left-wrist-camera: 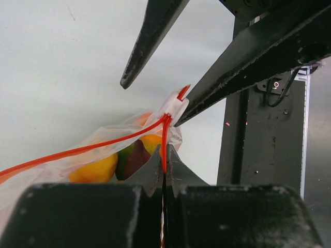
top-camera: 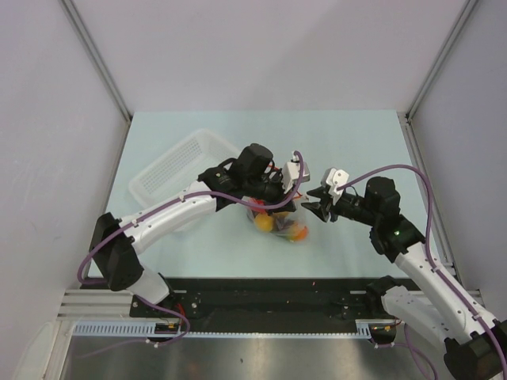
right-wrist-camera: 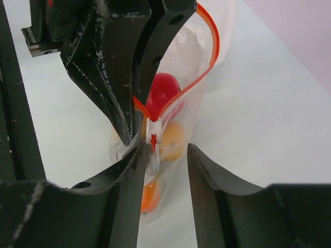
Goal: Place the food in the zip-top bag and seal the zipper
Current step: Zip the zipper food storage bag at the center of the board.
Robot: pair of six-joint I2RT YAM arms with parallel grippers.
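Pinched fully together with the left gripper [left-wrist-camera: 164, 155] on the thin red-orange zipper strip [left-wrist-camera: 77, 151], just short of its small white slider [left-wrist-camera: 173, 107], apparently to pin that end of the mouth and hold the strip taut and off the desk [top-camera: 356, 142]. Straddled by the right gripper [right-wrist-camera: 165, 152] at a middling gap, one finger touching the white slider and the other apart from it, so nothing gripped on that side yet. Judged as lining up to catch the slider and draw it along the strip against the left-hand hold. Mouth seen from the right wrist as gaping in a loop beyond the slider, so sealing not yet done. Hanging below the pinch, the small clear crinkly plastic bag [right-wrist-camera: 196, 103], resting about midway between the left and right edges of the desk and nearer the near edge. Already inside it, the toy food: a red piece [right-wrist-camera: 165, 93], a yellow one [left-wrist-camera: 95, 170], an orange one [right-wrist-camera: 150, 196] and a dark purple-brown one. Set well apart toward the far left corner, out of the way, a white perforated plastic basket [top-camera: 178, 166].
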